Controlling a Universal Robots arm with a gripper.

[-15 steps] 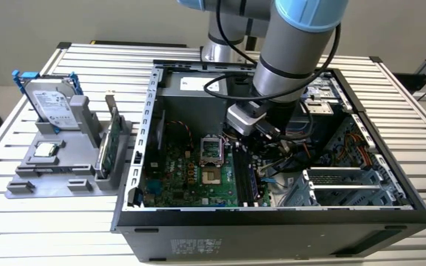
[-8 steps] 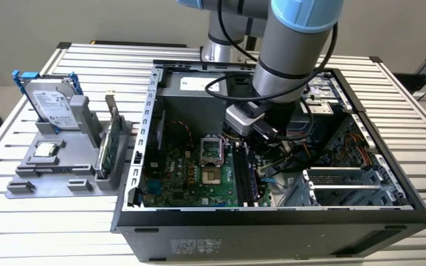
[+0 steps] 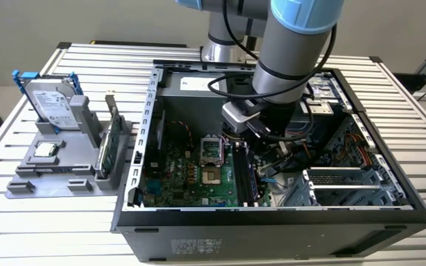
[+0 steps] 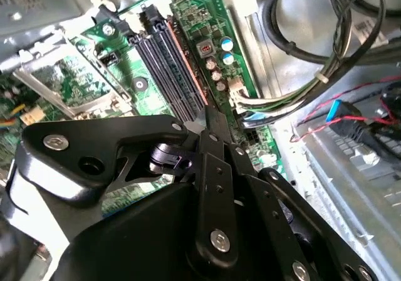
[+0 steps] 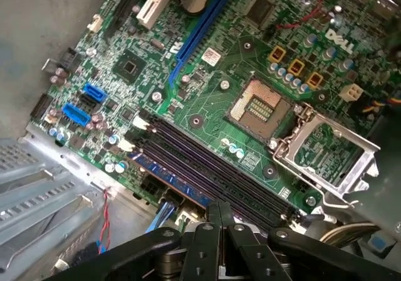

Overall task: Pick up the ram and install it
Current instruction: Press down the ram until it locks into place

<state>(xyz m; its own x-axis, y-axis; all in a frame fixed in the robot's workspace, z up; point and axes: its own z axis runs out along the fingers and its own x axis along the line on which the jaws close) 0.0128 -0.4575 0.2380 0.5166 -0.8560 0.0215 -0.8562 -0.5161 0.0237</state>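
Note:
My gripper [image 3: 257, 151] reaches down into the open computer case [image 3: 135, 166], over the memory slots [image 3: 247, 177] of the green motherboard. In both wrist views its black fingers are shut flat against each other, with nothing visible between them. The gripper's tip [image 4: 207, 113] [image 5: 219, 207] sits near the middle of the outermost slot. A long thin board that looks like the ram stands edge-on in that slot. It shows as a reddish strip [image 4: 188, 68] in the second wrist view and a bluish strip [image 5: 170, 180] in the first wrist view. I cannot tell whether the fingertips touch it.
The empty processor socket [image 5: 260, 105] with its raised metal frame [image 5: 329, 152] lies beside the slots. Cable bundles [image 4: 313, 74] and a metal drive cage [image 3: 346, 185] crowd the other side. At the exterior view's left, a grey holder [image 3: 20, 187] carries a hard drive [image 3: 54, 105], a silver chip [image 3: 46, 148] and an upright green card [image 3: 106, 147].

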